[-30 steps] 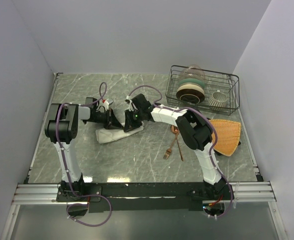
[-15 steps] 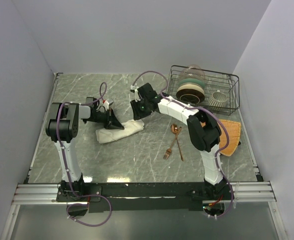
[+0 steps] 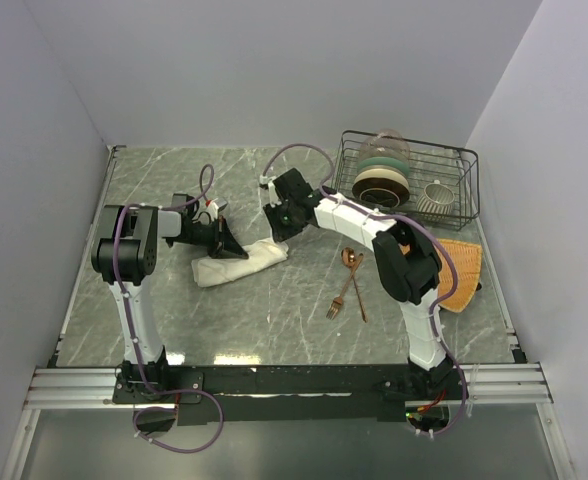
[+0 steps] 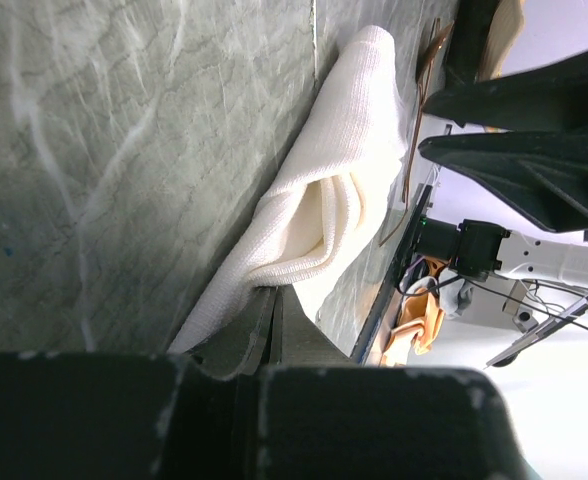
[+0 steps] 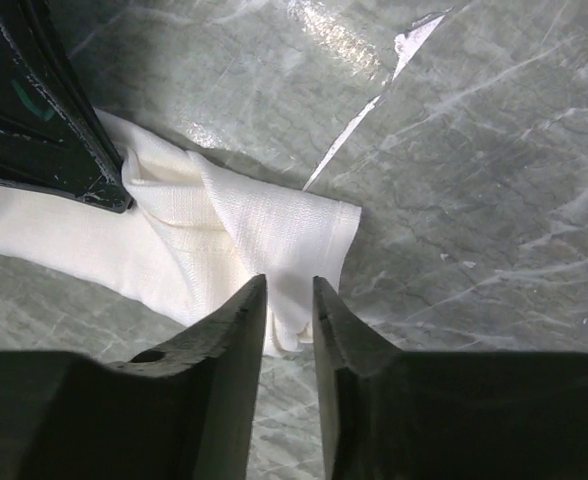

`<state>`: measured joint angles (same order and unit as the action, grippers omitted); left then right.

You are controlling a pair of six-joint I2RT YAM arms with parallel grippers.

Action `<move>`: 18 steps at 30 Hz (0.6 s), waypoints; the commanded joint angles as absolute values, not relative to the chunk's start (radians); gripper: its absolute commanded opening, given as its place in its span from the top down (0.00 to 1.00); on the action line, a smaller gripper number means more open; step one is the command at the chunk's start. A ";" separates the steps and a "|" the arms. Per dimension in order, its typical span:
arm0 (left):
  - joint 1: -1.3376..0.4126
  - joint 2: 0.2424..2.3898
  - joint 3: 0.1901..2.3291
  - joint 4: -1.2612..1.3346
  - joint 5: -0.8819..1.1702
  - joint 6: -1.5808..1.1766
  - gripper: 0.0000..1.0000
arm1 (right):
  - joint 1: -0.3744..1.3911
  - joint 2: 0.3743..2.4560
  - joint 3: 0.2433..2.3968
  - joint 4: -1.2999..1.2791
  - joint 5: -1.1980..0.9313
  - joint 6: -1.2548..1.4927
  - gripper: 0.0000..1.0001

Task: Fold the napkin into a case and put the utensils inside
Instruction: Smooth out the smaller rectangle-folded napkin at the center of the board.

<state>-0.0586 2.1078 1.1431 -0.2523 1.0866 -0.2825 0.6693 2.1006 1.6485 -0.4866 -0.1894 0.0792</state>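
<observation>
Folding in hand, case not yet formed | napkin (image 3: pixel 249 263) is bunched midway on the surface (image 3: pixel 164 320), utensils (image 3: pixel 346 285) apart toward right edge | left pincer (image 4: pixel 277 300) is clamped on napkin | right pincer (image 5: pixel 289 285) is narrow, empty | next, as judged: free end is to be gripped.

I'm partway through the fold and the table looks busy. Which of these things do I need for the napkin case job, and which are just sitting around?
Needed for the job:
napkin, bunched near the middle
fork
spoon, lying with the fork to the napkin's right

Just lying about:
orange mat
wire rack
bowls and cup inside the rack
</observation>
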 commanded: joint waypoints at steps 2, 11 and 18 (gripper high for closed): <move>-0.063 2.155 1.138 -0.253 0.953 -0.235 0.99 | 0.692 2.127 1.640 -0.474 -0.187 0.061 0.76; -0.061 2.155 1.160 -0.281 0.953 -0.221 0.99 | 0.709 2.178 1.583 -0.486 -0.186 0.058 0.85; -0.040 2.060 1.163 -0.279 0.997 -0.158 0.90 | 0.710 2.180 1.554 -0.494 -0.187 0.061 0.85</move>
<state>-0.0566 2.1101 1.1656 -0.2955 1.0813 -0.2428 0.6968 2.1513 1.6051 -0.4503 -0.1928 0.0689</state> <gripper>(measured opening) 0.047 0.155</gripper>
